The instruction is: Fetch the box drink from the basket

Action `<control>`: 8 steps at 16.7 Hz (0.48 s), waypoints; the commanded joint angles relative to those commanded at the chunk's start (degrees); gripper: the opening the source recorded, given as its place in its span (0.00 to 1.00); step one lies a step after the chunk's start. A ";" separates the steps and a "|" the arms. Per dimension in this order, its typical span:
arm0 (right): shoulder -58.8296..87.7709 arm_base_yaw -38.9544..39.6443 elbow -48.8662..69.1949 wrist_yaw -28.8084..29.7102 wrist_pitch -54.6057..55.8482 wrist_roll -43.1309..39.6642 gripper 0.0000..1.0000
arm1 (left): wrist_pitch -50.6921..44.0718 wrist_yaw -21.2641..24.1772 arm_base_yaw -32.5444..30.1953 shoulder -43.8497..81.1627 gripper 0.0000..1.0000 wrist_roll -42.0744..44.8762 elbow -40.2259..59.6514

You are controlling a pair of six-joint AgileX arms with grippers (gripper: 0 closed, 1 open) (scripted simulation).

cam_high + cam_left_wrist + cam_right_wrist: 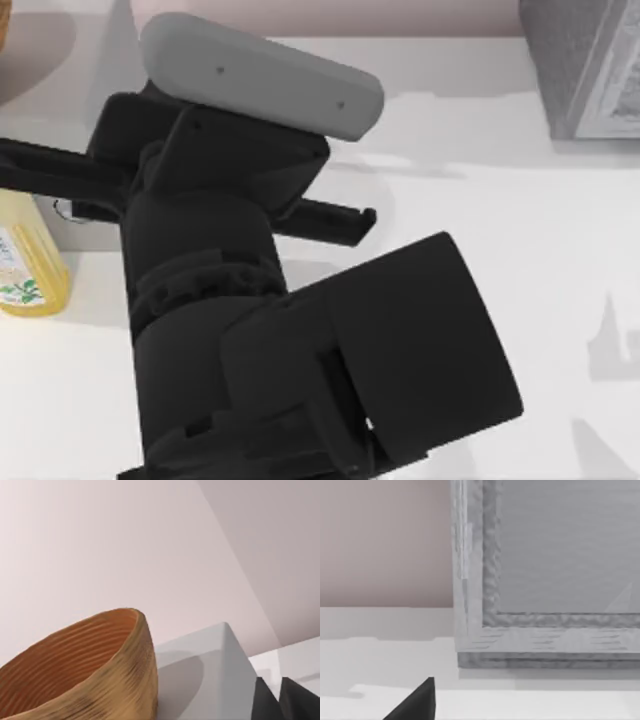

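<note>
A yellow bottle with a white label of green leaves is at the top view's left edge, cut off by the frame. My left arm (230, 300) rises close under the top camera and hides the middle of the table; one of its black bars passes just above the bottle. In the left wrist view the left gripper's dark fingertips (267, 700) show in a corner, with nothing between them. The woven brown basket (85, 675) stands close in front of that wrist camera, and its inside looks bare. One dark fingertip (417, 702) of my right gripper faces a grey box.
A grey speckled box (585, 65) stands at the back right, large in the right wrist view (545, 580). A sliver of the basket (3, 25) shows at the back left corner. White table surface (520, 200) lies to the right of the arm.
</note>
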 joint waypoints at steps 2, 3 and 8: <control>0.00 0.00 0.00 0.00 0.00 0.00 1.00 | 0.00 0.00 0.00 0.00 0.53 0.00 0.00; 0.00 0.00 0.00 0.00 0.00 0.00 1.00 | 0.00 0.00 0.00 0.00 0.60 0.00 0.00; 0.00 0.00 0.00 0.00 0.00 0.00 1.00 | 0.00 0.00 0.00 0.00 0.98 0.00 0.00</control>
